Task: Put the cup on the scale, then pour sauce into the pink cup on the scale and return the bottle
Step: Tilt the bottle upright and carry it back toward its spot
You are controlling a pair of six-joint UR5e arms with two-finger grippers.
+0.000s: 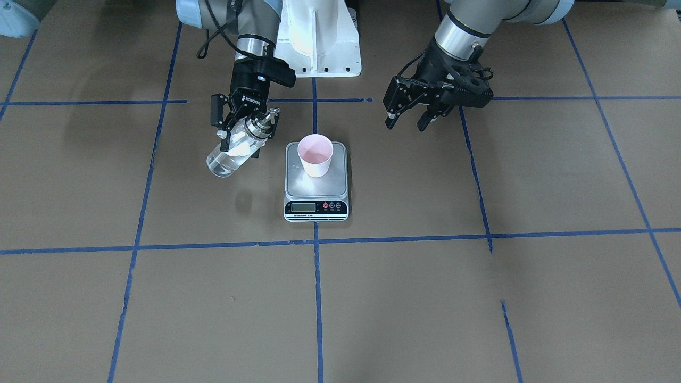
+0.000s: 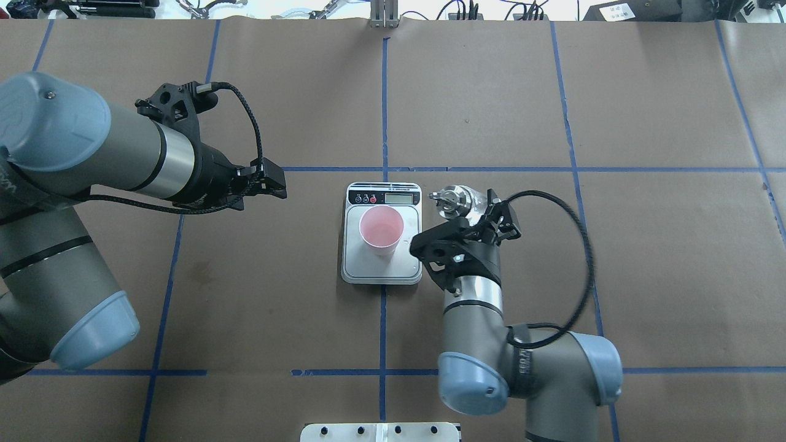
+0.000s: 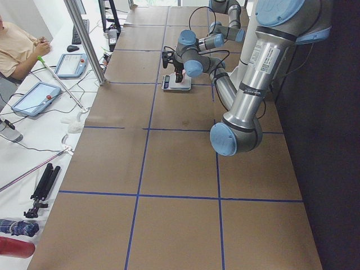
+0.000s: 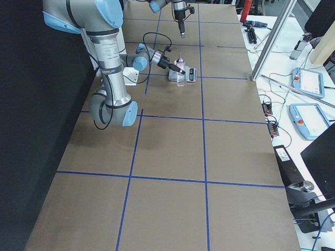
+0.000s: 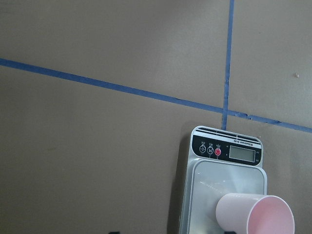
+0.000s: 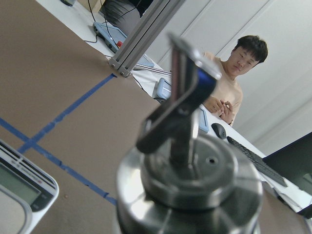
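Observation:
The pink cup point(image 1: 315, 155) stands upright on the scale point(image 1: 319, 187), toward the platform's robot-side half. My right gripper point(image 1: 240, 144) is shut on the glass bottle point(image 1: 230, 157), which hangs tilted above the table beside the scale, with its silver cap point(image 2: 451, 200) raised and its base low. The spout is off to the side of the cup, not over it. Any sauce in the glass is too clear to make out. My left gripper point(image 1: 406, 125) hovers open and empty on the scale's other side. The left wrist view shows the scale point(image 5: 214, 180) and cup point(image 5: 253, 219).
Brown paper with blue tape lines point(image 1: 318, 298) covers the table. The robot's white base plate point(image 1: 319, 37) lies behind the scale. A person point(image 6: 234, 73) sits at a side bench holding tablets point(image 3: 35, 98) and cables, past an aluminium post point(image 3: 84, 39).

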